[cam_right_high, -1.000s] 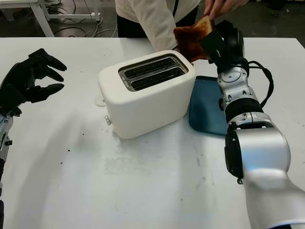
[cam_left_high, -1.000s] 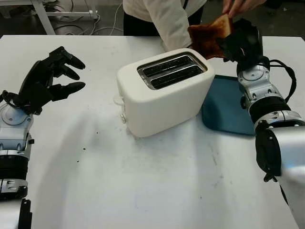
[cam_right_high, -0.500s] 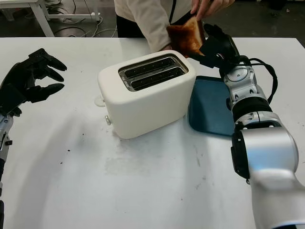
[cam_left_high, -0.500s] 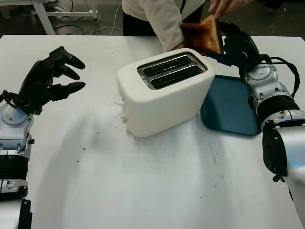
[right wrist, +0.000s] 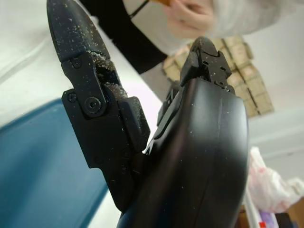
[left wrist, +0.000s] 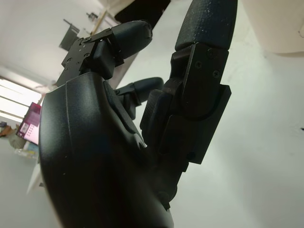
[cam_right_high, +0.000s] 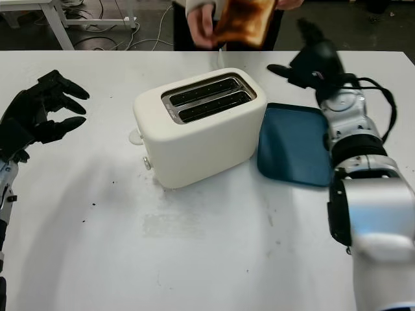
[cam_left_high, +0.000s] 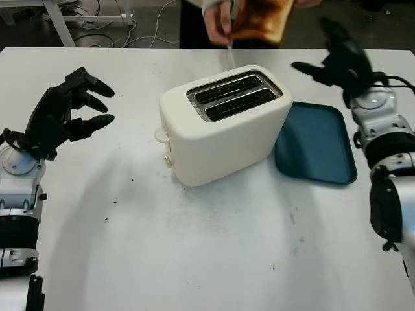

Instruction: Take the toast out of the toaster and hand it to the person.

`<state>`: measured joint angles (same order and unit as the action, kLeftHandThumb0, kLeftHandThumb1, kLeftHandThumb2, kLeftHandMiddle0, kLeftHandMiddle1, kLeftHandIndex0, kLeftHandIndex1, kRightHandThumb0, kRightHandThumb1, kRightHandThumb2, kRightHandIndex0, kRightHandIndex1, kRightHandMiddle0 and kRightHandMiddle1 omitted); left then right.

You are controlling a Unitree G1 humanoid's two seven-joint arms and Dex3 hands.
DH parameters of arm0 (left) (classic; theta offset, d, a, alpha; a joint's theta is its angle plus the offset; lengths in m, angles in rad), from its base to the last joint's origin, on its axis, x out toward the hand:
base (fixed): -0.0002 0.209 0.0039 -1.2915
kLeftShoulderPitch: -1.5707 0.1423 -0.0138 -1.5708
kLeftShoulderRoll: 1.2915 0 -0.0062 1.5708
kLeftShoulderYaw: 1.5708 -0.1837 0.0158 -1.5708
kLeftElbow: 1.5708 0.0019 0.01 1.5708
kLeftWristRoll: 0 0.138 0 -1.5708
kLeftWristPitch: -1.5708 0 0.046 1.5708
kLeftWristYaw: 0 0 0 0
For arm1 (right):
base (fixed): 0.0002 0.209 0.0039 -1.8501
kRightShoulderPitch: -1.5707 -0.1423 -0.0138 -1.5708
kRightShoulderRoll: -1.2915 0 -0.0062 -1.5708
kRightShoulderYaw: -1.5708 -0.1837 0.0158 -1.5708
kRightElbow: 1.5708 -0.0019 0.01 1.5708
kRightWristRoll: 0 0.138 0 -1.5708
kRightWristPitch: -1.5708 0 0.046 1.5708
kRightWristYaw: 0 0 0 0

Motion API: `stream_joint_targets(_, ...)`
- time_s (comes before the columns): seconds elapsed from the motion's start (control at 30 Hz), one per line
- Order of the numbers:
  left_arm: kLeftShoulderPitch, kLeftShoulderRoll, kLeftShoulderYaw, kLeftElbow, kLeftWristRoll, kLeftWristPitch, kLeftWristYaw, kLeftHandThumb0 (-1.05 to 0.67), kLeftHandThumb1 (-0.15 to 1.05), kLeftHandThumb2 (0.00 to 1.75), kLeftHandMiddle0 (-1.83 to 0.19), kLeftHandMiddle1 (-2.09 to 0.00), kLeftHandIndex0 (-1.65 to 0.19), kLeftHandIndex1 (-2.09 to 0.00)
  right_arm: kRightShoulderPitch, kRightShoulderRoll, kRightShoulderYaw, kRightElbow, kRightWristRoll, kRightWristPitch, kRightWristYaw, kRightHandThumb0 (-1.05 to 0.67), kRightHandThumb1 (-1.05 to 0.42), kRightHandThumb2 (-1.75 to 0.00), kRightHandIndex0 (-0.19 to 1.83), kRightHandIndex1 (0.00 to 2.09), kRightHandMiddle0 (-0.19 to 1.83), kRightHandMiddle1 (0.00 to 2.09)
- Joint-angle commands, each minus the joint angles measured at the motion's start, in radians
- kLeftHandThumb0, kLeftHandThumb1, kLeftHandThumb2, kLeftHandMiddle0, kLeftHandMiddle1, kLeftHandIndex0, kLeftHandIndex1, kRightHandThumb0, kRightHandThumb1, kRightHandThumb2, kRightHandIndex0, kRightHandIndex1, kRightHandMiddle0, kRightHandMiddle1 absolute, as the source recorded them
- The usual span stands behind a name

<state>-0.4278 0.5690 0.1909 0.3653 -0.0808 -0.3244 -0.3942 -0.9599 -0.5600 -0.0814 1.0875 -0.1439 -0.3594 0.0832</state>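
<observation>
The browned toast (cam_left_high: 262,18) is in the person's hands (cam_left_high: 217,23) at the far edge of the table, above and behind the white toaster (cam_left_high: 224,123). Both slots of the toaster (cam_right_high: 207,97) are dark and hold nothing. My right hand (cam_left_high: 337,61) is open, raised over the far right of the table beside the blue tray (cam_left_high: 314,144), apart from the toast. My left hand (cam_left_high: 65,110) is open, held above the table at the left. The right wrist view catches the person's hand (right wrist: 192,14) and the tray (right wrist: 42,166).
The blue tray (cam_right_high: 292,146) lies flat just right of the toaster. A few dark crumbs (cam_left_high: 117,201) dot the white table (cam_left_high: 194,246). The person stands behind the table's far edge. A black cable (cam_left_high: 395,81) runs along my right wrist.
The person has taken the toast from my right hand and lifted it up and away to the left. My right hand has let go and drawn back to the right. My left hand barely moved.
</observation>
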Motion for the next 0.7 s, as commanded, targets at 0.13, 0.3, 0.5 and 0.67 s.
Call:
stream_joint_targets(0.13, 0.097, -0.033, 0.023, -0.107, -0.075, 0.028, -0.023, -1.05, 0.92, 0.08, -0.21, -1.46, -0.24, -1.34, 0.452, 0.054, -0.118, -0.627, 0.167, -0.052, 0.002, -0.88, -0.87, -0.01, 0.06, 0.03, 0.06, 0.03)
stream_joint_targets(0.3, 0.158, -0.065, 0.026, -0.17, -0.119, 0.068, -0.025, -1.05, 0.92, 0.02, -0.25, -1.41, -0.31, -1.24, 0.708, 0.149, -0.111, -1.0, 0.267, -0.03, 0.02, -0.83, -0.88, -0.01, 0.07, 0.04, 0.09, 0.04)
stream_joint_targets(0.5, 0.219, -0.146, 0.027, -0.196, -0.155, 0.065, -0.005, -1.05, 0.88, 0.01, -0.37, -1.28, -0.42, -1.1, 0.961, 0.26, -0.051, -1.297, 0.266, 0.024, 0.016, -0.78, -0.86, -0.01, 0.11, 0.05, 0.14, 0.04)
stream_joint_targets(0.67, 0.295, -0.263, 0.003, -0.207, -0.157, 0.021, 0.014, -1.05, 0.88, 0.0, -0.44, -1.12, -0.5, -0.94, 1.075, 0.361, 0.003, -1.357, 0.338, 0.094, 0.036, -0.76, -0.91, -0.05, 0.11, 0.04, 0.15, 0.03)
